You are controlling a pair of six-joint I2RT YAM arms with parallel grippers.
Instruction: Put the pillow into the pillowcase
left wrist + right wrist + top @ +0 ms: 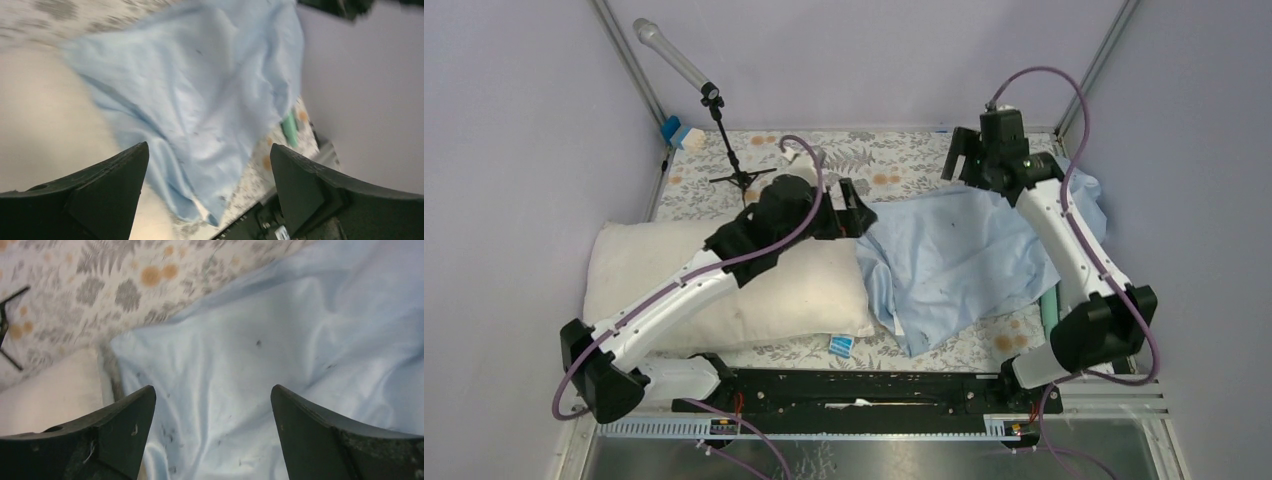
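Top view: the pillow (794,300) lies at the left on the tablecloth (894,160), its right end touching the crumpled pillowcase (954,260). Left wrist view: left gripper (209,150) spread wide, empty, above the pillowcase. Right wrist view: right gripper (212,390) likewise spread, holding nothing.

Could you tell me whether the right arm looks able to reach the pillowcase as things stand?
Probably yes: the right gripper hangs open above the pillowcase, with only blue cloth beneath it and nothing in the way. The left gripper is off to the side, by the pillow.

Matt cream cloth pillow (804,295); thin, wrinkled, faintly sheeny blue pillowcase (954,255)
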